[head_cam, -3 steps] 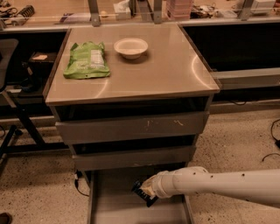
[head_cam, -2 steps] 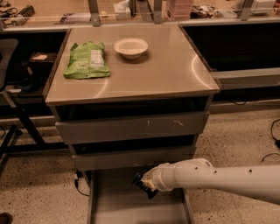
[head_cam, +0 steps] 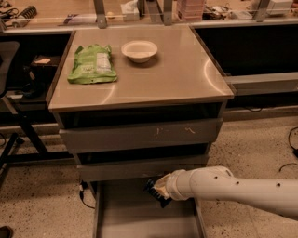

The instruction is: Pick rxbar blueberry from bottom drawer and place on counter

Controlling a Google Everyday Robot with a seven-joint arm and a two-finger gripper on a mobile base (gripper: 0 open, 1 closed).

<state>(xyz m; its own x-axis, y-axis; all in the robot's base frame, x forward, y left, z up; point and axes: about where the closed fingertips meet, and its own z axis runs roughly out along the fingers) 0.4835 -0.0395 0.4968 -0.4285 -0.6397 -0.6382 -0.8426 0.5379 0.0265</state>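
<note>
Gripper (head_cam: pixel 159 189) low over bottom drawer (head_cam: pixel 122 219), fingers clamped on tilted rxbar blueberry (head_cam: pixel 153 191), counter (head_cam: pixel 179 79) above

Robotics lab or workshop, seen as my arm (head_cam: pixel 242 188) works. A long wooden workbench (head_cam: pixel 56 10) runs along the back wall, strewn with tools, boxes and loose wiring, with metal uprights (head_cam: pixel 99 11) rising from it. In front stands a grey metal cabinet (head_cam: pixel 139 139) with three drawers (head_cam: pixel 139 135) whose front panels are scuffed. Its glossy beige counter (head_cam: pixel 177 74) carries a green snack bag (head_cam: pixel 91 64) and a white bowl (head_cam: pixel 139 50). The speckled hard floor (head_cam: pixel 42 204) has black cables (head_cam: pixel 292 139) trailing across it at right. My gripper (head_cam: pixel 159 189) hangs low at the cabinet's foot, just over the pulled-out bottom drawer (head_cam: pixel 135 218).
</note>
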